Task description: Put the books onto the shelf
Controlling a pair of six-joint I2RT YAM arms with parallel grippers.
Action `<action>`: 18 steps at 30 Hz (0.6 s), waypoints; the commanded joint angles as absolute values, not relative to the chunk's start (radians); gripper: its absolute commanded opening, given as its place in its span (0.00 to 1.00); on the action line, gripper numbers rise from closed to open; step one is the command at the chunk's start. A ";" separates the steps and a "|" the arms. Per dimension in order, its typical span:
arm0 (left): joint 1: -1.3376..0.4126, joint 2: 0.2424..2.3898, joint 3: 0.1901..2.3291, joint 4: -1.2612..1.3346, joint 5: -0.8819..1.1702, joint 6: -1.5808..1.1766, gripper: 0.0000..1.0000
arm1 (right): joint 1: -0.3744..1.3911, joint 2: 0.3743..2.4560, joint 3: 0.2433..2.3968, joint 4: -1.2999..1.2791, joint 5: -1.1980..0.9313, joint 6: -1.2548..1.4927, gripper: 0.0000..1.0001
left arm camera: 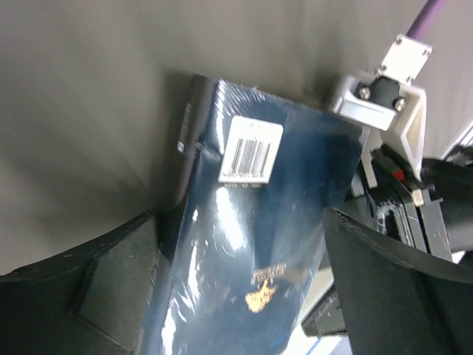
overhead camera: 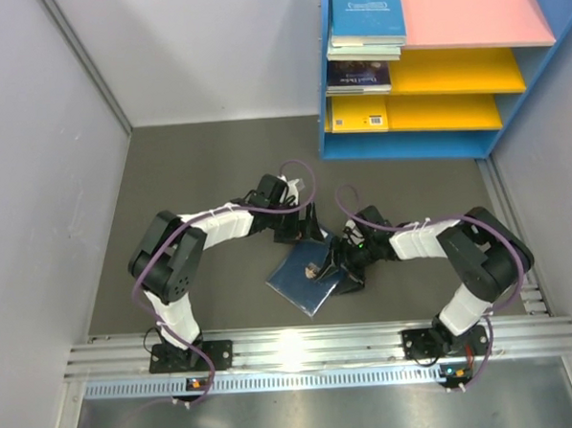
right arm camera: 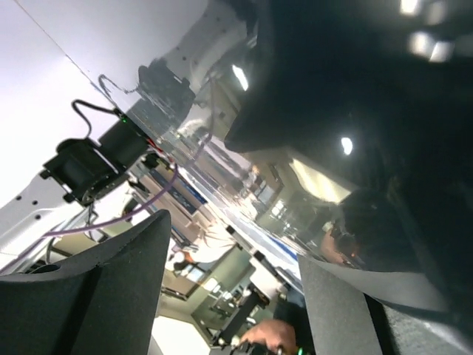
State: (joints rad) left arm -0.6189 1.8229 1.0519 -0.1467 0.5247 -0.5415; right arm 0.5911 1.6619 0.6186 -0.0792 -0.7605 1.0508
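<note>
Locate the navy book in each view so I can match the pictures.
Top external: navy book flat on the table, low centre.
Left wrist: centre, between the left fingers.
Right wrist: likely the glossy dark surface, upper right.
Shared landmark: its gold emblem, top and left wrist only.

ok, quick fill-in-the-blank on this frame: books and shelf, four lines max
1. The book lying on the table between the two arms is ___ in colour.
2. The top board of the shelf is ___.
3. The left gripper has its jaws ___, one finger on each side of that book.
4. The yellow book lies on the ___ yellow board.

Missing words: navy; pink; open; lower
</note>
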 commanded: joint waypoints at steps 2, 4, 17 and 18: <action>-0.785 1.849 0.989 0.181 1.044 -0.810 0.89 | 0.602 1.760 0.519 0.199 -0.572 1.009 0.66; -0.787 1.783 0.989 0.187 1.068 -0.837 0.84 | 0.554 1.705 0.500 0.195 -0.546 0.997 0.65; -0.793 1.580 1.155 -0.069 1.158 -0.847 0.76 | 0.479 1.706 0.465 0.285 -0.545 0.994 0.64; -0.795 1.582 1.144 -0.071 1.161 -0.845 0.76 | 0.474 1.706 0.457 0.291 -0.551 0.993 0.64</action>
